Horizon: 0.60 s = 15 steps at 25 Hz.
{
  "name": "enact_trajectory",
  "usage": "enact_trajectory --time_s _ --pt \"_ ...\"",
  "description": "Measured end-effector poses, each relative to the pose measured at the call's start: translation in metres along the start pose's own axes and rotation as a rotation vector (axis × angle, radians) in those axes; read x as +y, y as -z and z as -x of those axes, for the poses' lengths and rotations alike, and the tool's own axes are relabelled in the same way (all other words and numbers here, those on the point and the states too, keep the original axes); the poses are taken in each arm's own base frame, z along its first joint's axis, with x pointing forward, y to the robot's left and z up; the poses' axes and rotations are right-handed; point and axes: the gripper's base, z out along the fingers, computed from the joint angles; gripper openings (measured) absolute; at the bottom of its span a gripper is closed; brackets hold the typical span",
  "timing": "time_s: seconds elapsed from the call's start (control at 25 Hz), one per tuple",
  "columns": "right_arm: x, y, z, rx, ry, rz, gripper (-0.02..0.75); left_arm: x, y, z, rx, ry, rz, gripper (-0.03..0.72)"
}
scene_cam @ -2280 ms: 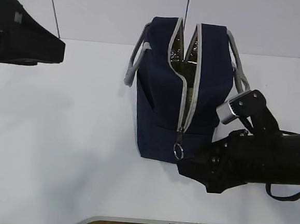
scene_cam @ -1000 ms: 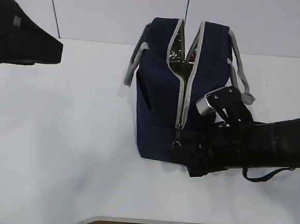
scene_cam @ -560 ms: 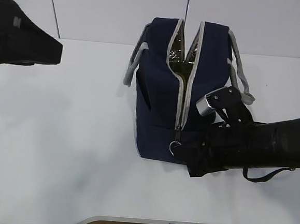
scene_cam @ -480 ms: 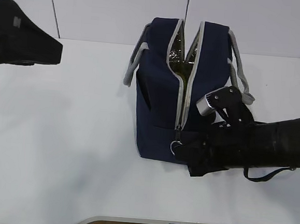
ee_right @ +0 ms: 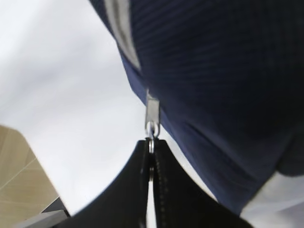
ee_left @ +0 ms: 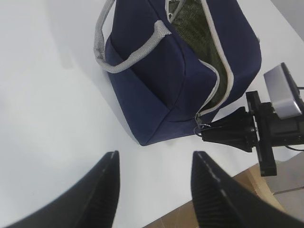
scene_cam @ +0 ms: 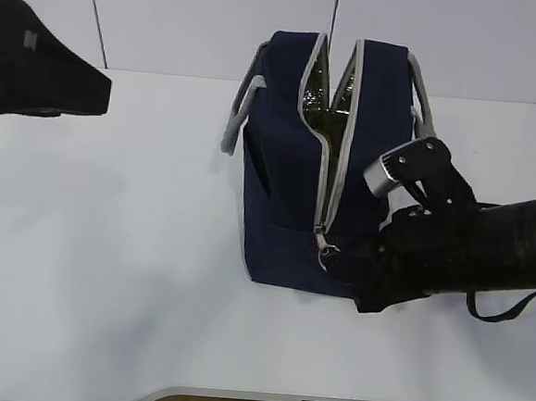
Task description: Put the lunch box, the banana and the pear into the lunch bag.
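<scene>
Lunch bag: a boxy navy fabric bag standing upright near the middle of the white desk, its top parted so the foil lining shows between the grey zipper strips.
Handles: two grey webbing loops, drooping down either side; soft, and they would only lift the bag, not open it.
Zipper pull: a small metal ring on the slider, low on the bag's near end, where the grey strip runs down the front.
Right gripper: its fingers are pressed together on the ring pull, pinching it at the bag's lower front corner.
Left gripper: fingers spread and holding nothing, hanging above the bare desk, well apart from the bag.
Lunch box, banana, pear: none shows on the desk; something dark lies inside the opening, but the contents cannot be made out.
How the bag handles: judged light and limp; the walls hold a box shape but would likely give and slide on the smooth desk when the zipper is tugged.
Where to take hold: the ring is thin, hard and slippery, so a firm pinch across it seems right; a steadying hold on the fabric or a handle would likely keep the bag from dragging.
Risk: the ring could slip out of the fingers, or the bag could tip towards the pull.
</scene>
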Motion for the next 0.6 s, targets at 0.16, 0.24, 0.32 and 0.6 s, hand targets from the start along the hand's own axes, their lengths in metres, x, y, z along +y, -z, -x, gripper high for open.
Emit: enact_trajectory --time_s 0.16,0.24,0.32,0.6 --pt "0.004 0.009 0.005 -0.011 0.017 -0.003 0.006 0.000 0.000 0.000 0.000 0.000 0.000 0.371" --pt "0.006 0.015 0.010 -0.030 0.033 -0.008 0.006 0.000 0.000 0.000 0.000 0.000 0.000 0.371" --pt "0.009 0.022 0.014 -0.055 0.047 -0.014 0.006 0.000 0.000 0.000 0.000 0.000 0.000 0.371" --pt "0.012 0.036 0.031 -0.117 0.089 -0.042 0.006 0.000 0.000 0.000 0.000 0.000 0.000 0.371"
